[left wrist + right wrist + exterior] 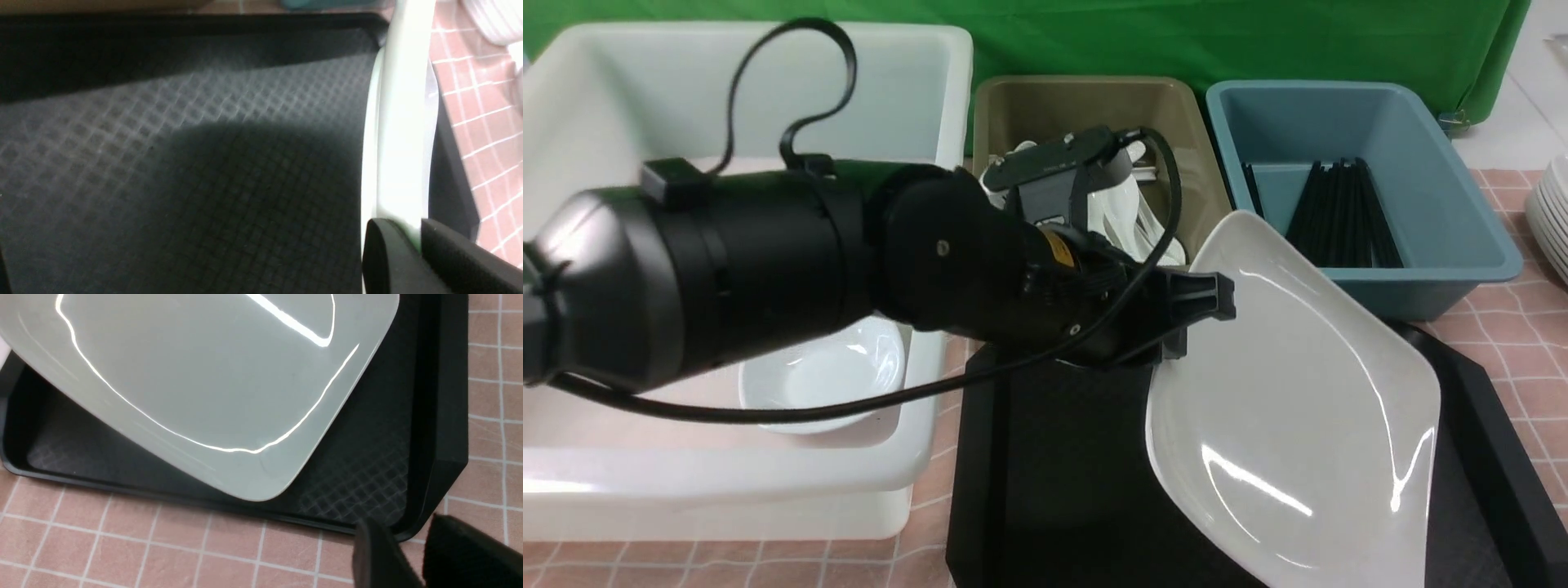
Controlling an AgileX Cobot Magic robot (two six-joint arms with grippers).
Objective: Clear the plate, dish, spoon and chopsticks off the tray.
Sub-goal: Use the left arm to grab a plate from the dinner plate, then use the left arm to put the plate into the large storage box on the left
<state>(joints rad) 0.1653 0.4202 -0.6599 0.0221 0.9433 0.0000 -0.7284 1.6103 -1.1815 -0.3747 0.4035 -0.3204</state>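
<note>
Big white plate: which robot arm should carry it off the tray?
Left. The left gripper pinches the plate by its rim, tilted up over the tray. The right gripper is open and empty, near the tray's corner.

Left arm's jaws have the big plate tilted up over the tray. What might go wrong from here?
The left arm's jaws pinch only the rim of the large glossy white rounded-square plate, which hangs steeply tilted; it may pivot or slip and fall onto the black diamond-textured plastic tray.
Its upper edge looks close to the blue plastic bin; a careless swing might clip it.
</note>
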